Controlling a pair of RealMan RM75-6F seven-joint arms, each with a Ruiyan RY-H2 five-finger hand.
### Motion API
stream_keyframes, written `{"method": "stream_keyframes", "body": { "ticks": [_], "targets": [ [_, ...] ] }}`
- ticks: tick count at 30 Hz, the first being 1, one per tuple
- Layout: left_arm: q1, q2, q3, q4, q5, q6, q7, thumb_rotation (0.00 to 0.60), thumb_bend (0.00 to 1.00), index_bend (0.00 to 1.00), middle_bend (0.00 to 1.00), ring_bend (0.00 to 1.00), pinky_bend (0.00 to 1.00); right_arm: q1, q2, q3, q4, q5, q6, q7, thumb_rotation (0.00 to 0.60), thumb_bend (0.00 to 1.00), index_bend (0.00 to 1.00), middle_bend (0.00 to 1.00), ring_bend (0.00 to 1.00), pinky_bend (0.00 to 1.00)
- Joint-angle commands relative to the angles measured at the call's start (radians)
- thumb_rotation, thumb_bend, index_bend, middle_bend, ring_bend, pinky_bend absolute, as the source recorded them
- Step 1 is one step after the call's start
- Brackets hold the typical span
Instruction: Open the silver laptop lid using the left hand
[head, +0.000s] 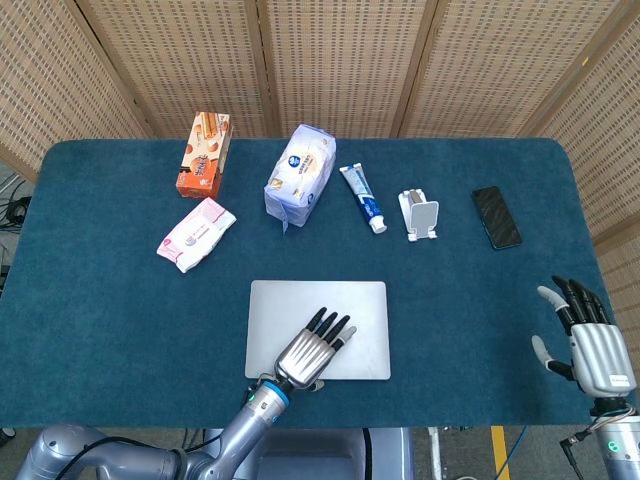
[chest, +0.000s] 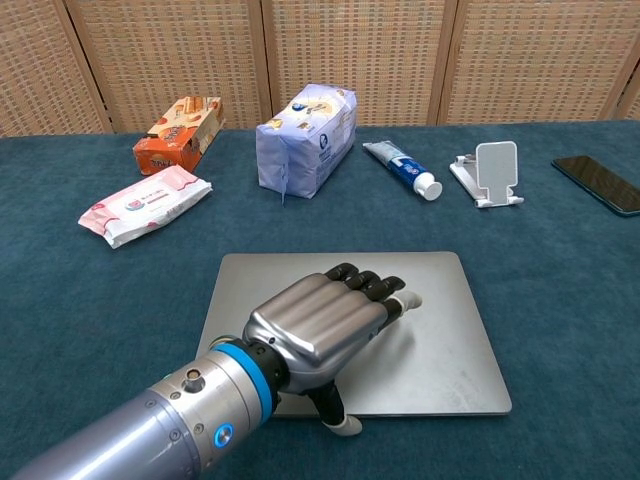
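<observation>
The left hand (chest: 325, 325) lies flat, fingers together, on the closed laptop (chest: 440, 340) at lower centre, while the right hand (head: 590, 340) hangs spread at lower right.

The silver laptop (head: 318, 328) is seen lying closed near 6 o'clock on the blue worktop (head: 100, 300). The left robot hand (head: 310, 352) is laid over its near half, fingers stretched out toward 1 o'clock. The right robot hand (head: 590, 345) is parked open around 4 o'clock, holding nothing.
</observation>
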Motion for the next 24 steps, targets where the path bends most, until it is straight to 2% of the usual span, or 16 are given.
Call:
{"method": "stream_keyframes", "body": {
  "ticks": [1, 24],
  "targets": [
    [-0.001, -0.004, -0.006, 0.004, -0.001, 0.004, -0.003, 0.543, 0.14, 0.0, 0.0, 0.0, 0.0, 0.0, -0.001, -0.001, 0.002, 0.001, -0.002, 0.002, 0.6, 0.41, 0.16, 0.08, 0.0, 0.1],
    [-0.016, 0.008, -0.017, -0.016, -0.012, 0.02, 0.018, 0.545, 0.14, 0.0, 0.0, 0.0, 0.0, -0.002, 0.0, 0.002, 0.005, 0.005, -0.007, 0.009, 0.6, 0.41, 0.16, 0.08, 0.0, 0.1]
  ]
}}
